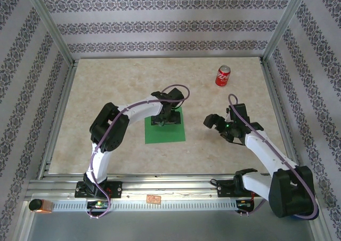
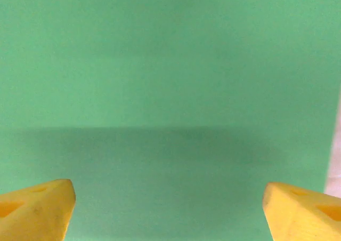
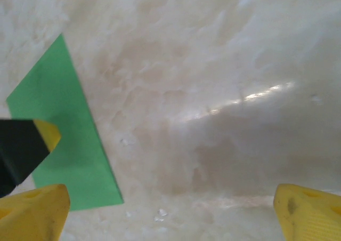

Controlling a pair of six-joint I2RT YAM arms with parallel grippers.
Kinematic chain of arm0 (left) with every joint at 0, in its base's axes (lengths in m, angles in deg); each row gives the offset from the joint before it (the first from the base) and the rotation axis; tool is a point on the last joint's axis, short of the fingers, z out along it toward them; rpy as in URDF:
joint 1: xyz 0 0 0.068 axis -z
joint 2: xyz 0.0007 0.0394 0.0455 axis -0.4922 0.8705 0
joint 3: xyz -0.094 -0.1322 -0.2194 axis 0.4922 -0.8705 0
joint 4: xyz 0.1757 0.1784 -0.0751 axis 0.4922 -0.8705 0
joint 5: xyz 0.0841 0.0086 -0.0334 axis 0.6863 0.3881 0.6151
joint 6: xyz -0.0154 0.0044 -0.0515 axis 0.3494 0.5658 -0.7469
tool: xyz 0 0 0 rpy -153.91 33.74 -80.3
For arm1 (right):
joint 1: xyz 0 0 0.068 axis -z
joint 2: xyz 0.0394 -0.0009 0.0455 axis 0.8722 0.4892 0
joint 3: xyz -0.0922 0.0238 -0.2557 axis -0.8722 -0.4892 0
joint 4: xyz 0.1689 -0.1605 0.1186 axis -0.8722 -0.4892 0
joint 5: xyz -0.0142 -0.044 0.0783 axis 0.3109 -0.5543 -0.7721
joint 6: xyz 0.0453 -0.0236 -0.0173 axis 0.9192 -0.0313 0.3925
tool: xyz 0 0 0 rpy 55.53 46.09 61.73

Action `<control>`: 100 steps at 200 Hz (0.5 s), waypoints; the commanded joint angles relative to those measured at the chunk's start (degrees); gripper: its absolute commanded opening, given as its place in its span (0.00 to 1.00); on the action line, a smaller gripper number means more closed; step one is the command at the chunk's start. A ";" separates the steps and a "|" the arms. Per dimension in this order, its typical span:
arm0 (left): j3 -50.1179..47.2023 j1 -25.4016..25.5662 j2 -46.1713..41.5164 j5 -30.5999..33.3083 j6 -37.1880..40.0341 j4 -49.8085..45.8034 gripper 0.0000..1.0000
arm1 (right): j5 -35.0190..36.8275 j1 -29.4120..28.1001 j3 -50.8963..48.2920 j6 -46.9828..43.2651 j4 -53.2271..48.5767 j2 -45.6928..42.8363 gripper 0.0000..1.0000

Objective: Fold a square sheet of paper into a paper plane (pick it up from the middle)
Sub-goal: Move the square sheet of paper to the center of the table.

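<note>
While the square sheet of paper (image 1: 166, 134) lies flat on the table (image 1: 106, 91), about centre and slightly near, the left gripper (image 1: 165, 118) sits over its far half, pointing down. Left wrist view: paper (image 2: 170, 81) spans almost all the view, plain green with a soft shadow band across it, and a sliver of table (image 2: 337, 145) at the right edge. The left gripper (image 2: 169, 206) has its yellow fingertips (image 2: 37, 209) spread wide, nothing between them. Cannot tell if the tips touch the sheet.

Right gripper (image 1: 215, 126) is over bare table, just right of the paper and apart from it, fingers wide, holding nothing. Right wrist view: right gripper (image 3: 170, 211) above marbled table (image 3: 224, 91), paper (image 3: 69, 145) to the left, a black-and-yellow left finger (image 3: 24, 145) over it.

Red soda can (image 1: 222, 76) stands far right, well apart from the sheet.
</note>
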 commanded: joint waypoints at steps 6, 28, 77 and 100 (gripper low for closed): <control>4.26 0.67 -2.28 11.64 -4.15 -8.48 0.99 | -3.57 -0.36 2.95 -4.40 -3.61 -1.62 0.98; 4.11 0.91 -4.84 15.73 -3.56 -7.88 0.99 | -2.10 -1.36 1.69 -4.78 -4.57 -5.90 0.98; 2.81 -0.14 -7.36 10.10 -2.22 -12.34 0.99 | -2.36 -1.17 3.48 -5.95 -7.84 -10.70 0.98; -3.22 -0.18 -11.94 5.46 -2.06 -6.96 0.99 | -3.36 -1.46 6.42 -7.55 -9.83 -7.44 0.98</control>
